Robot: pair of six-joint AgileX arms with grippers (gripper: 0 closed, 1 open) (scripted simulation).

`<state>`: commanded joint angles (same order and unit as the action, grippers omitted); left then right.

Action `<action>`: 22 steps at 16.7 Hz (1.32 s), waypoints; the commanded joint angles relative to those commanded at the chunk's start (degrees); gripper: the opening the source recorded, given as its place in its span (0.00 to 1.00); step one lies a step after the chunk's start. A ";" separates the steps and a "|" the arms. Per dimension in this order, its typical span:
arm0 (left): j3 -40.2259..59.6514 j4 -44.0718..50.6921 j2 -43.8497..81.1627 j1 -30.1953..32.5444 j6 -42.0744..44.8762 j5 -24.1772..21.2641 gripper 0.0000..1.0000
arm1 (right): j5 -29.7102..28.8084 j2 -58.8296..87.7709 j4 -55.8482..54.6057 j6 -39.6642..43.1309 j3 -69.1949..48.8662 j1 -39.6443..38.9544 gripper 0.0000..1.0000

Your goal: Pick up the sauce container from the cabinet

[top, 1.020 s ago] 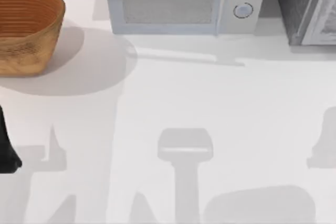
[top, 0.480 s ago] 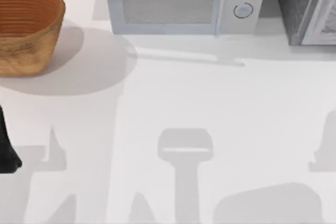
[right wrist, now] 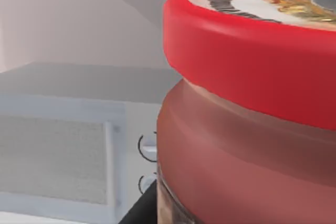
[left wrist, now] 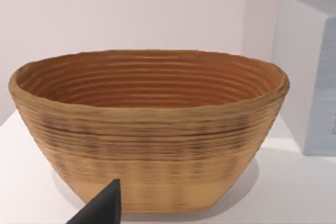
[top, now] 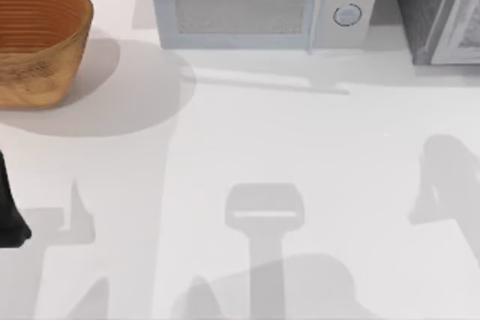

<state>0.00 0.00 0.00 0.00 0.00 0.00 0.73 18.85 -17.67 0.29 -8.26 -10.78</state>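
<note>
The sauce container [right wrist: 247, 129], a jar with a red lid [right wrist: 247, 51] bearing a pale-and-dark emblem, sits very close up in the right wrist view. One dark finger [right wrist: 143, 209] of my right gripper rests against its lower side, so the gripper looks shut on it. The grey speckled cabinet [top: 435, 5] with its pale door panel stands at the table's back right. My left arm [top: 9, 211] is parked at the left edge, and the left gripper [left wrist: 102, 207] faces the basket.
A woven basket [top: 37, 39] stands at the back left and is empty inside [left wrist: 149, 85]. A light-grey microwave [top: 255, 5] with two round knobs stands at the back middle, and it also lies behind the jar [right wrist: 58, 150]. Arm shadows fall across the white tabletop [top: 300, 140].
The right arm's shadows on the table have slid leftward and farther in from the right edge. The left arm, the basket and the microwave have not moved.
</note>
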 joint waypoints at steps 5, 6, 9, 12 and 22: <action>0.00 0.00 0.00 0.00 0.00 0.00 1.00 | -0.16 25.77 -20.05 0.21 -8.05 -11.17 0.00; 0.00 0.00 0.00 0.00 0.00 0.00 1.00 | -0.27 31.69 -24.22 0.21 -9.63 -13.38 0.00; 0.00 0.00 0.00 0.00 0.00 0.00 1.00 | -0.80 49.97 -36.37 0.09 -14.20 -19.64 0.00; 0.00 0.00 0.00 0.00 0.00 0.00 1.00 | -1.57 67.86 -47.37 -0.14 -18.45 -25.11 0.00; 0.00 0.00 0.00 0.00 0.00 0.00 1.00 | -3.85 102.10 -67.58 -0.92 -27.24 -34.60 0.00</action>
<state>0.00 0.00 0.00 0.00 0.00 0.00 -3.12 120.95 -85.25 -0.63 -35.50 -45.38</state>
